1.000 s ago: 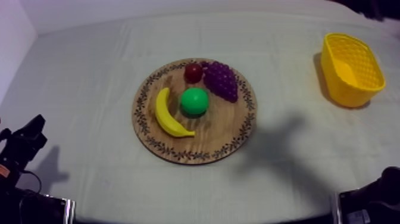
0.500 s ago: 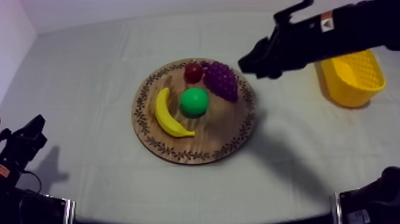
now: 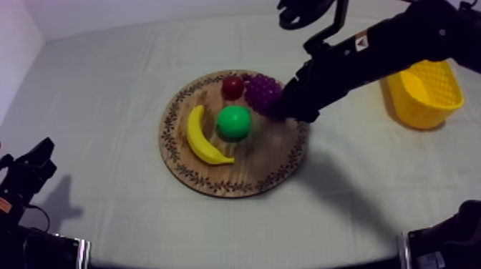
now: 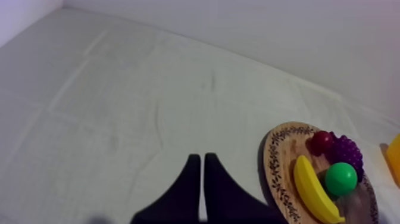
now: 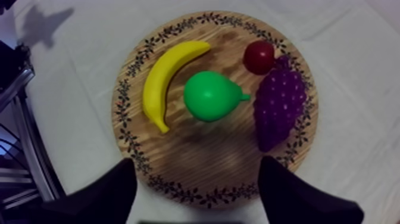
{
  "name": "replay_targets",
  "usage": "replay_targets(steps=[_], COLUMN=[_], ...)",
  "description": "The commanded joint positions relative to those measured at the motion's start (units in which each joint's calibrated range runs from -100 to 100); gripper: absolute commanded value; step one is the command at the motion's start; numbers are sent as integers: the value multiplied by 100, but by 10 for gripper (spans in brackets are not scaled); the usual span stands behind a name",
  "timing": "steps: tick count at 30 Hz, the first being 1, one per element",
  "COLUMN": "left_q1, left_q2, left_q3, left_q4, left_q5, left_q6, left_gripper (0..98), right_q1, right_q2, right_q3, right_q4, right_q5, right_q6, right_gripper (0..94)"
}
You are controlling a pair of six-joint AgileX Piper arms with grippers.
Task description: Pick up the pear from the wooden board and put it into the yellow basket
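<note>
Pear (image 3: 233,122) lies near the middle of the board (image 3: 243,170), and nothing grips it.

The desk (image 3: 107,86) under its grey-white cloth carries everything. My right arm (image 3: 386,46) comes in from the upper right of the top view, passing in front of part of the basket (image 3: 429,107), and ends over the board's edge on the basket side, right by the grapes (image 3: 259,89). The right jaws stand wide apart with nothing between them; in the right wrist view the two black fingers (image 5: 107,190) hang over the board's (image 5: 208,156) near rim, with the pear (image 5: 211,95) beyond them.

The board sits mid-desk. The basket stands well apart from it, at my right side, upright.

My left arm (image 3: 25,179) rests low at its own side, well apart from the board. The left jaws lie together as a narrow wedge, holding nothing, above bare cloth.

On the board, the banana (image 3: 202,136) curves just beside the pear on my left arm's side. The grapes lie on the pear's other side. The small red fruit (image 3: 232,87) sits behind the pear, just beside the grapes.
</note>
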Motion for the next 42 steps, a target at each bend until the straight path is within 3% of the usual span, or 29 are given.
replay_targets(steps=[1,17,31,42], left_q1=[1,1,1,1], left_q2=[0,0,0,0], left_q3=[2,2,2,2], left_q4=[-2,-2,-2,-2], left_q5=[1,1,1,1], left_q6=[0,2,-1,0], left_gripper=[1,1,1,1], right_q1=[-1,-87,-282,-233], right_q2=[90,1215,2865,3631], right_q3=[-21,-625,-1844,-2578], right_q4=[20,146,320,433], right_q5=[11,-86,-75,-72], right_q6=[-18,-116,-747,-1025], right_gripper=[630,672,708,713])
